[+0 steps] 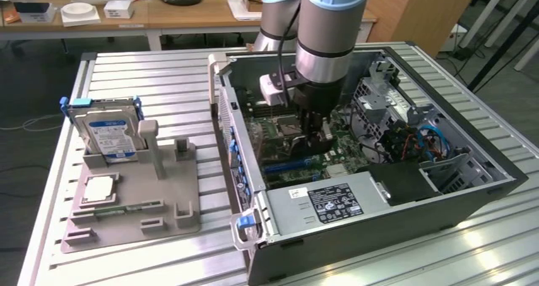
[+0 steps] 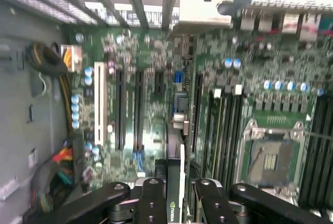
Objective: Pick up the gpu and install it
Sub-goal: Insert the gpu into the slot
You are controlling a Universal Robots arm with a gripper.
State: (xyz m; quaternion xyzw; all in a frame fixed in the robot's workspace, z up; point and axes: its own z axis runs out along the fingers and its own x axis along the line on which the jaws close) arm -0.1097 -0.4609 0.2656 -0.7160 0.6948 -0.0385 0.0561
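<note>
Inside the open computer case [image 1: 471,191], my gripper [image 1: 315,134] is lowered over the green motherboard [image 1: 347,152]. It is shut on the gpu [image 1: 303,148], a thin dark card held upright on its edge. In the wrist view the gpu [image 2: 175,169] runs edge-on from between my black fingers [image 2: 151,203] out over the board. It hangs among the long black expansion slots [image 2: 120,109]. Whether its lower edge touches a slot I cannot tell.
A bare CPU socket [image 2: 270,151] lies beside the card. The grey power supply [image 1: 332,201] fills the case's near end, and drive cages with blue cables [image 1: 430,141] stand at the exterior view's right. Outside, a grey holder tray [image 1: 126,204] carries an upright hard drive [image 1: 110,134].
</note>
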